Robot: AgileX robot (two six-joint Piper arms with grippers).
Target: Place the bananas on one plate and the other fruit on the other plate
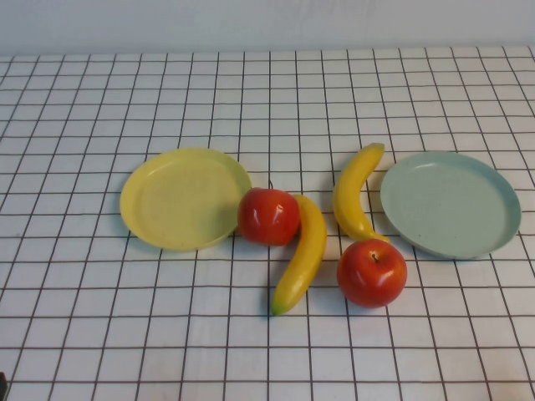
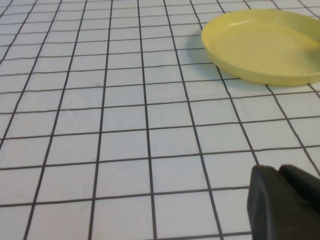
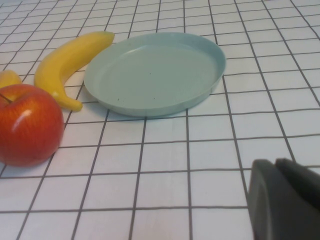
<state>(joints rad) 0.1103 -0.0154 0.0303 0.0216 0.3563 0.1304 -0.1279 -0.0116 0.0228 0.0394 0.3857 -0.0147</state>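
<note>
You've got both plates bare: pale yellow plate [image 1: 184, 199] left, blue-green plate [image 1: 450, 203] right. Between them on the checked desk [image 1: 267, 351] lie two yellow bananas [image 1: 303, 255] and two glossy red apples [image 1: 268, 216]. Left gripper [image 2: 282, 202] and right gripper [image 3: 285, 200] hover near, jaws clenched, holding nothing.

A white black-gridded tabletop [image 1: 251, 351] meets a pale wall [image 1: 251, 21].

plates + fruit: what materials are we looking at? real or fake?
Yellow plate and blue-green plate: likely matte moulded plastic, faintly speckled, no glare. Apples: glossy, hard sheen, probably fake plastic. Bananas: smooth, uniform yellow, unblemished, probably plastic too. Left gripper and right gripper, both shut and empty, sit low over the table on their own sides.
</note>
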